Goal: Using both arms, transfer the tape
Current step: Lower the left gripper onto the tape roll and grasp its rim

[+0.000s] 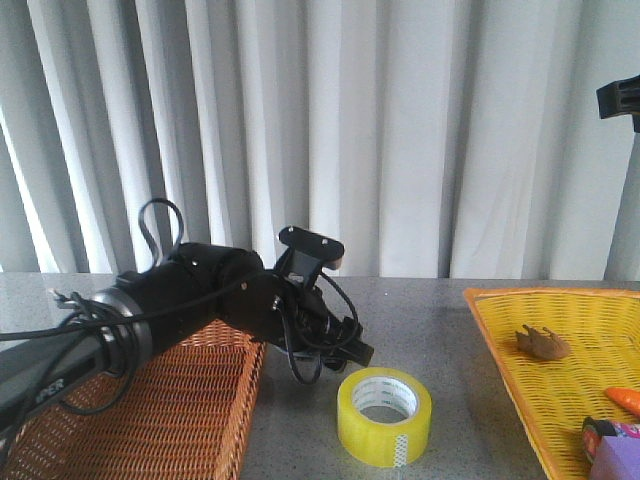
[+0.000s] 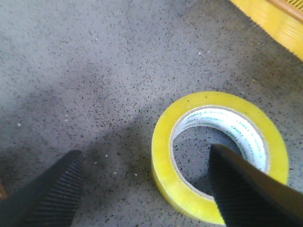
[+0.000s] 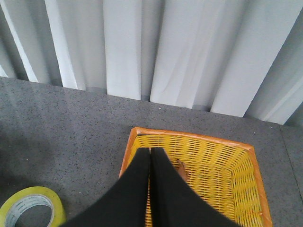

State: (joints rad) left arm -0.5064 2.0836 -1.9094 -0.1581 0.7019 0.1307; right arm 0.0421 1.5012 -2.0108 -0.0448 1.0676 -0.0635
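The yellow tape roll (image 1: 385,416) lies flat on the grey table between the two baskets. It also shows in the left wrist view (image 2: 220,153) and at the edge of the right wrist view (image 3: 32,209). My left gripper (image 1: 357,352) hangs just above and behind the roll, open. In the left wrist view one fingertip (image 2: 239,189) is over the roll's hole and the other (image 2: 52,191) is outside it, so the near wall lies between them, untouched. My right gripper (image 3: 150,153) is shut and empty, high above the yellow basket.
An orange wicker basket (image 1: 150,420) lies under my left arm at the left. A yellow wicker basket (image 1: 590,310) at the right holds a brown object (image 1: 541,343), an orange item (image 1: 625,398) and a purple thing (image 1: 612,455). A white curtain hangs behind.
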